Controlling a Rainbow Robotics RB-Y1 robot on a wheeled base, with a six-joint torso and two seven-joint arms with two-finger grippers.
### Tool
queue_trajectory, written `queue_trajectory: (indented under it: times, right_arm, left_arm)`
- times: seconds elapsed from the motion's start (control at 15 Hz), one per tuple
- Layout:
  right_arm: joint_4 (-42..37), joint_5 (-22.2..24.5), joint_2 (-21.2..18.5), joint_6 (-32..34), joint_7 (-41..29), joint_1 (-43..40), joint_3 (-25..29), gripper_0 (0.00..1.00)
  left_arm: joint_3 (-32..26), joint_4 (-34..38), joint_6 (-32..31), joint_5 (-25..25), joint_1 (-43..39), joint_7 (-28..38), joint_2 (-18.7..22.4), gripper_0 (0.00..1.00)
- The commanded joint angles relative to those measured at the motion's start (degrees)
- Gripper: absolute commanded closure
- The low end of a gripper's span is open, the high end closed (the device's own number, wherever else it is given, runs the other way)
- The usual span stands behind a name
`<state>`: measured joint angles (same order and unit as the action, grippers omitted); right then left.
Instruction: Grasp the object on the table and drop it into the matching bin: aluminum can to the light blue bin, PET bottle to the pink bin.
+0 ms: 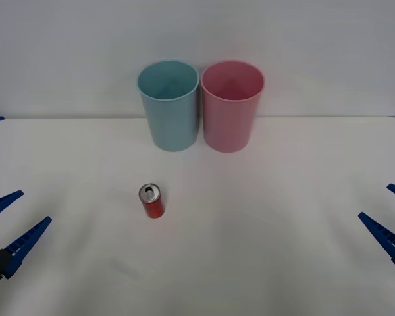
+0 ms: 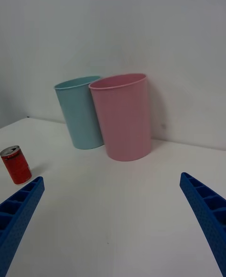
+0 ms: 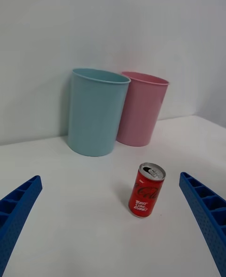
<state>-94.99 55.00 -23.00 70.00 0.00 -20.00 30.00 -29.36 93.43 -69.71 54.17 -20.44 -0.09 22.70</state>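
While I watched the front feed, the red can (image 1: 152, 201) stood upright on the white table (image 1: 263, 250), silver lid and pull tab up, a little left of centre and nearer to me than the bins. Behind it, by the far edge, the light blue bin (image 1: 170, 105) and the pink bin (image 1: 232, 105) stood upright side by side, blue on the left, their walls just about touching. My left gripper (image 1: 5, 227) hung clear above the table at the left edge, fingers spread wide and holding nothing, well apart from the can. My right gripper (image 1: 390, 217) sat at the right edge, equally wide open and empty.
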Motion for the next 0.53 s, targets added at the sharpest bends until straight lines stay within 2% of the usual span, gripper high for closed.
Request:
queue_trajectory:
  times: [0.07,0.53]
  right_arm:
    - [0.0,0.0,0.0,0.0,0.0,0.0,0.0,0.0]
    - [0.0,0.0,0.0,0.0,0.0,0.0,0.0,0.0]
  left_arm:
    - [0.7,-0.3,0.3,0.2,-0.6,-0.4,0.1,0.0]
    - [4.0,-1.1,1.9,4.4,-0.5,-2.5,0.0,0.0]
